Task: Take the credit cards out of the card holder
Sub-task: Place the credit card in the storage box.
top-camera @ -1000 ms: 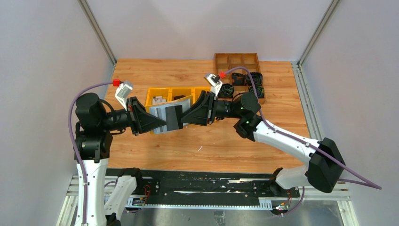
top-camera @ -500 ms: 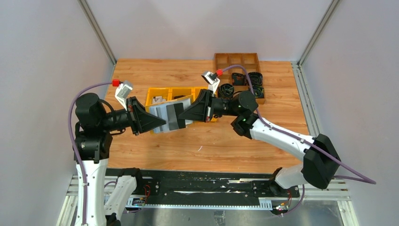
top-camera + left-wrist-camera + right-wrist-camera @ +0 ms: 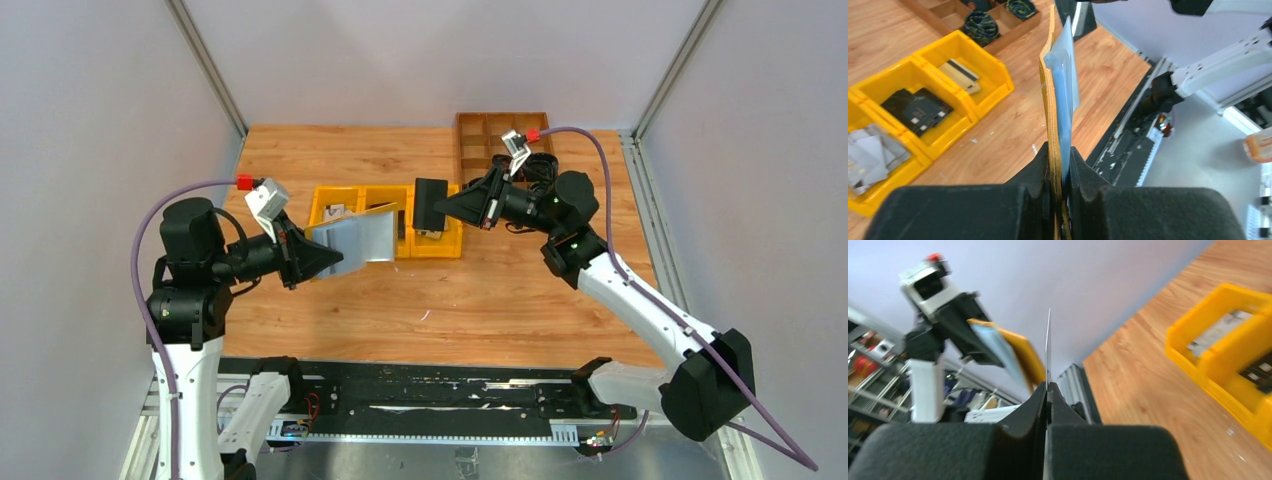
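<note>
Black card (image 3: 430, 205) pinched by right gripper (image 3: 452, 206) over 12 o'clock bin (image 3: 440, 250), holder (image 3: 365, 240) clamped aloft in left gripper (image 3: 335, 258) at 9 o'clock: lower card flat into bin before releasing.

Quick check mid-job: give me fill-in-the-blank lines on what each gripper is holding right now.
1. The left gripper is ____ on the card holder.
2. The right gripper pinches a thin ____ card, apart from the holder.
3. In the top view, that card overlaps the ____ bins.
Missing words: shut; black; yellow.
</note>
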`<action>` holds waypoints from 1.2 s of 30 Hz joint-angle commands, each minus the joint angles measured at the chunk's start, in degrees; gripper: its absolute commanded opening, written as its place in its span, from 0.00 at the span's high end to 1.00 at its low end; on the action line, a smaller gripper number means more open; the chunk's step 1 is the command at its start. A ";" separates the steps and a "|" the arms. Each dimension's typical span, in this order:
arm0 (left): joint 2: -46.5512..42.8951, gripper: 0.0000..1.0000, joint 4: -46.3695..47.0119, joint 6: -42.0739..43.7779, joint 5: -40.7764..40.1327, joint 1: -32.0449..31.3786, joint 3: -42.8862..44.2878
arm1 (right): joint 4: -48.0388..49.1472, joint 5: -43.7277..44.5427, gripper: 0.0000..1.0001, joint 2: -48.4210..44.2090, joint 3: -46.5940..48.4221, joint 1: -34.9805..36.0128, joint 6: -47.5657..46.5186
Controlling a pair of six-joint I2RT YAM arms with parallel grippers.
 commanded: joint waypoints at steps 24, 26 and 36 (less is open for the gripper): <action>-3.32 1.00 -13.74 31.98 -8.52 -0.53 -5.67 | -31.71 33.20 1.00 51.56 37.57 7.78 -14.34; -2.95 1.00 -14.17 33.46 -8.98 -0.55 -6.52 | -31.88 34.34 1.00 53.78 39.11 8.00 -14.57; 2.23 1.00 -14.24 37.78 -15.82 -8.60 -8.72 | -31.83 36.01 0.79 59.55 45.12 9.34 -17.76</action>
